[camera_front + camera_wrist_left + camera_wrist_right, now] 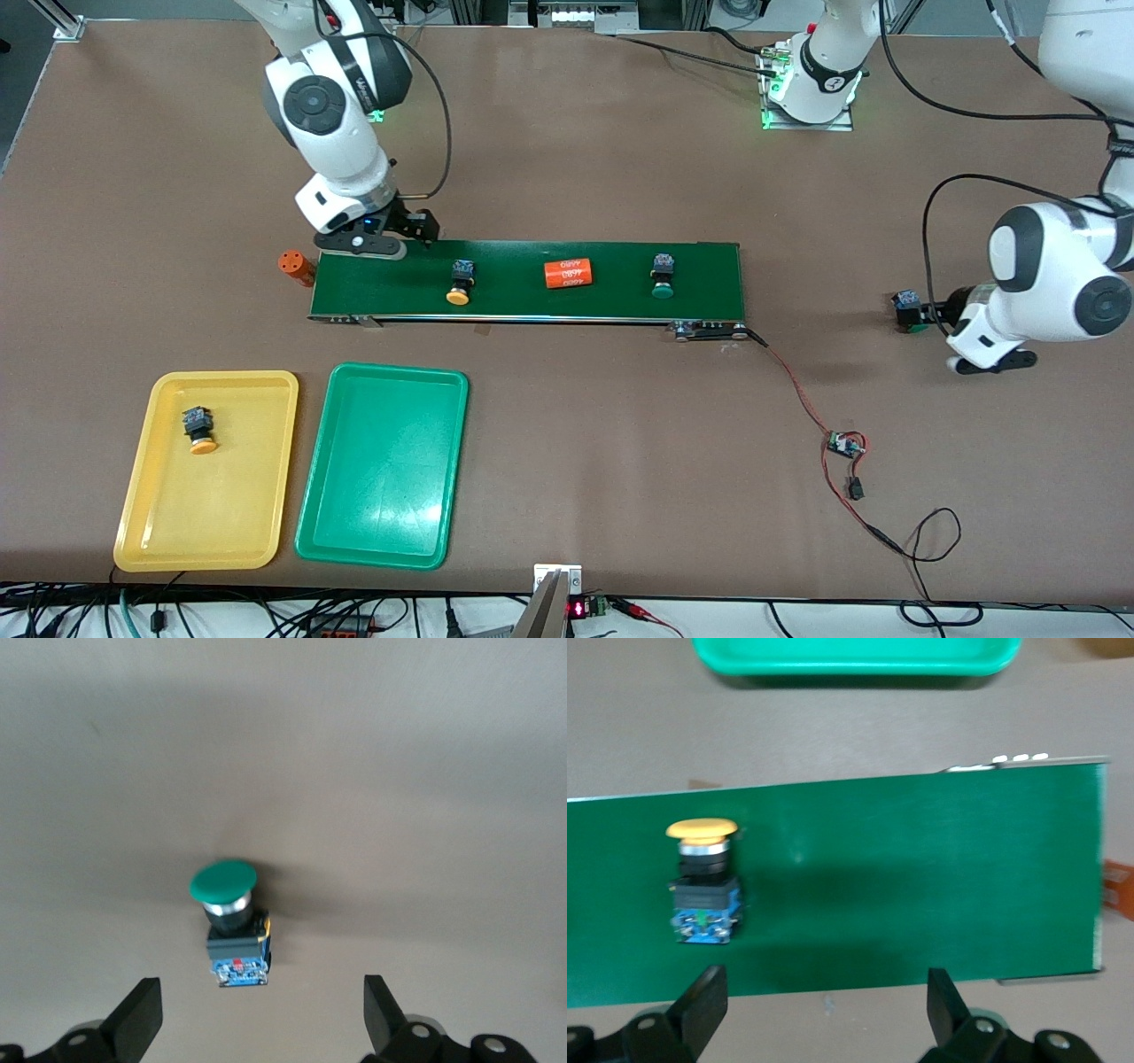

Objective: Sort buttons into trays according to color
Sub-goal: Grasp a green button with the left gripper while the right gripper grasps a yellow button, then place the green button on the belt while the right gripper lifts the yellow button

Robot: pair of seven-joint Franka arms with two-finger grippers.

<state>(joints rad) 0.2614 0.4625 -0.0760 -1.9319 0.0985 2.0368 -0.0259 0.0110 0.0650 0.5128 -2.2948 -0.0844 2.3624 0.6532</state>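
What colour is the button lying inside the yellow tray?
Its cap is yellow-orange, on a black body; the front view shows it best.

Yellow button (200,431) in yellow tray (151,523); green tray (381,532) holds no btns.

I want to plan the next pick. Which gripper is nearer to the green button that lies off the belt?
Left. The left gripper is open right beside the green button on the table. The right gripper is over the conveyor belt's other end.
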